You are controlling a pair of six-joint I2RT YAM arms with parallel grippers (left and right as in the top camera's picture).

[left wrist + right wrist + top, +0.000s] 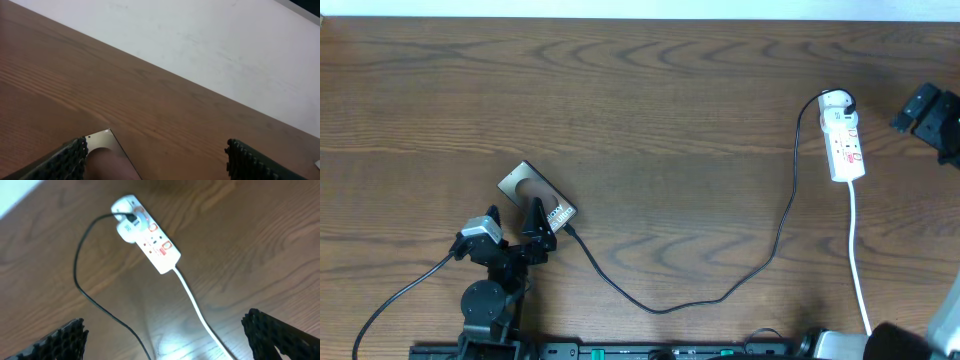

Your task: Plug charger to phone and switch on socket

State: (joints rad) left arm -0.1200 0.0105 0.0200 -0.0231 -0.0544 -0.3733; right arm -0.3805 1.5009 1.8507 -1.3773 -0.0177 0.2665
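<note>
The phone (533, 192) lies flat and slanted at the table's left front; one corner (105, 142) shows in the left wrist view beside the left finger. My left gripper (525, 228) (155, 165) hovers open over the phone's near end, nothing between its fingers. The charger (720, 295) (82, 287), a thin black cable, runs from the phone's near right end in a long curve to the far end of the socket (845, 135) (147, 240). Whether its tip sits in the phone I cannot tell. My right gripper (920, 112) (170, 340) is open, above and right of the socket.
The socket's white cord (858, 260) (195, 305) runs toward the table's front edge at the right. The arm bases and their thick black cables (390, 300) sit along the front edge. A white wall (210, 45) lies beyond the table's far edge.
</note>
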